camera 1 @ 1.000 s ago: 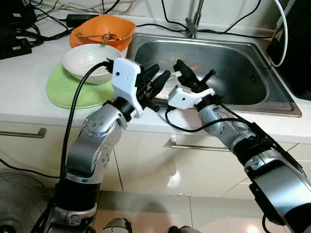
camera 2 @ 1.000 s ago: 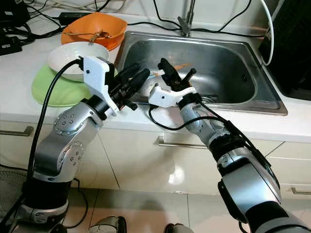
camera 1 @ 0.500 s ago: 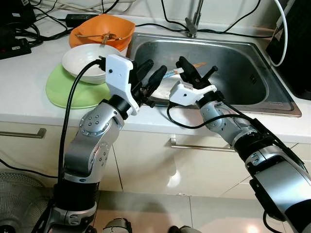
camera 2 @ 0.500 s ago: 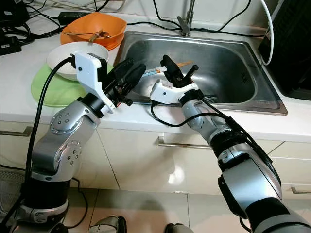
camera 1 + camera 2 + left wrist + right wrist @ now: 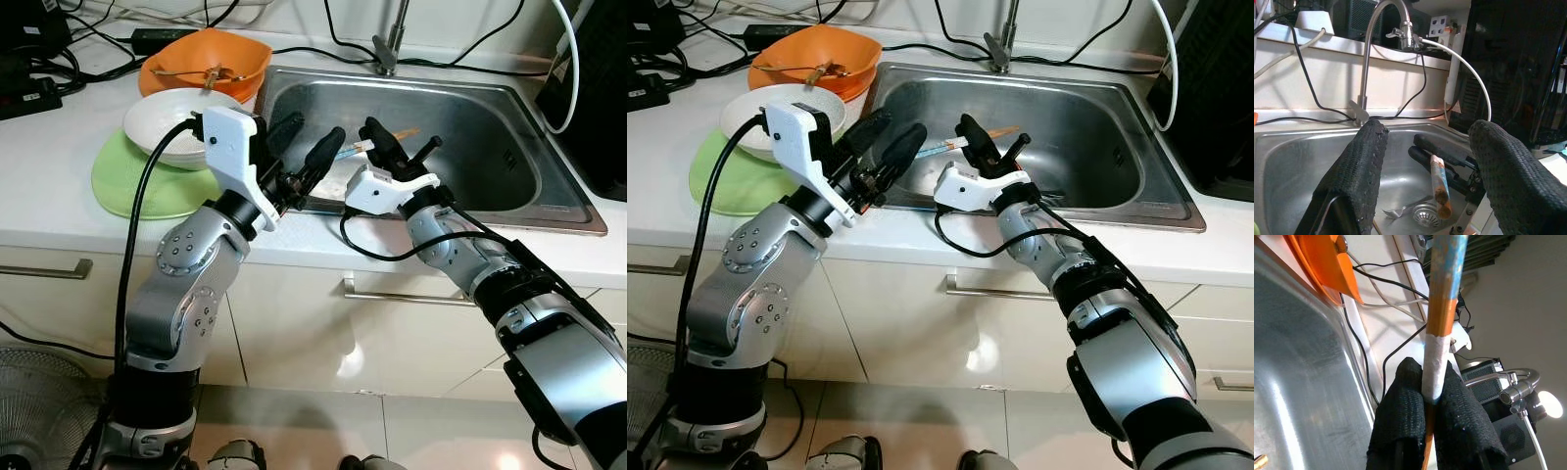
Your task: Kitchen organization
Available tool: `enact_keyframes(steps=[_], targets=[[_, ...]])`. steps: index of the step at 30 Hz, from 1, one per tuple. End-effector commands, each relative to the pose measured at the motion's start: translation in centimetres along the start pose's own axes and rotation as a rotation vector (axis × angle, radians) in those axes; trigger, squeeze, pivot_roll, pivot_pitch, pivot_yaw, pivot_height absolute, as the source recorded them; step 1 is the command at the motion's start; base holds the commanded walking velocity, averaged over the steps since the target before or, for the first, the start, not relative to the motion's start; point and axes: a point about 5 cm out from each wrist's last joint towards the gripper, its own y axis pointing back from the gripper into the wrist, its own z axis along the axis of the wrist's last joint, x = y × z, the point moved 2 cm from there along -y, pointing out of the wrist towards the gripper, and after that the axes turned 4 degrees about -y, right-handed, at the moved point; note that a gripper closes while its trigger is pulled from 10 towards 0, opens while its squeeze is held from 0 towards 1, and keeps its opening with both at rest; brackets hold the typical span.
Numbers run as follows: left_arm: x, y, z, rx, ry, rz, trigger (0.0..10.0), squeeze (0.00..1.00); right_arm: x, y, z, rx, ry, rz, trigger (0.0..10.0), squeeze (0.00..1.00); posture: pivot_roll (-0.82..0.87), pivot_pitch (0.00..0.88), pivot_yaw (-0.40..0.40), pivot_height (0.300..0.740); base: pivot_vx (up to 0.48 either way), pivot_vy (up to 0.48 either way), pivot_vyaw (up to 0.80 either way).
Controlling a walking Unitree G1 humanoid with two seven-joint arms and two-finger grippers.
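The chopsticks (image 5: 1440, 333) are pinched tight in the right gripper (image 5: 991, 155), sticking out past its fingers toward the left gripper (image 5: 306, 155), above the front edge of the sink (image 5: 490, 147). Looks like one bundle, orange with a blue end and a white wrap; I can't tell how many sticks are in it. My guess is they're held out level like that for a handover, since the left gripper sits just beside the tip with its two fingers spread wide and nothing between them, lined up so the end (image 5: 1439, 183) points into the gap.

Behind the left gripper on the desk (image 5: 59, 186): one white bowl (image 5: 167, 117) sitting on one green plate (image 5: 127, 186), and one orange bowl (image 5: 211, 54) further back with some utensil in it. Below the right gripper, at the sink's bottom, there's a spoon (image 5: 1400, 210) by the drain (image 5: 1425, 214). One tap (image 5: 1376, 29) beyond.
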Motion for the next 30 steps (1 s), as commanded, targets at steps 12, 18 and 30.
enact_keyframes(steps=[12,18,30], targets=[[1.0,0.7,-0.5,0.014,-0.021,0.066,10.0,0.0,-3.8,-1.9,-0.8,0.121,-0.259,-0.158,10.0,0.0,0.16,0.092,-0.042,0.74,0.0,0.0,0.0],[1.2,1.0,-1.1,0.033,-0.012,0.086,10.0,0.0,-5.1,-2.6,-1.1,0.176,-0.395,-0.204,10.0,0.0,0.16,0.092,-0.044,0.74,0.0,0.0,0.0],[-1.5,2.5,-6.2,0.329,-0.022,-0.086,10.0,0.0,-3.3,-2.7,-3.5,0.469,-0.925,-0.134,10.0,0.0,0.17,0.089,-0.049,0.74,0.0,0.0,0.0]])
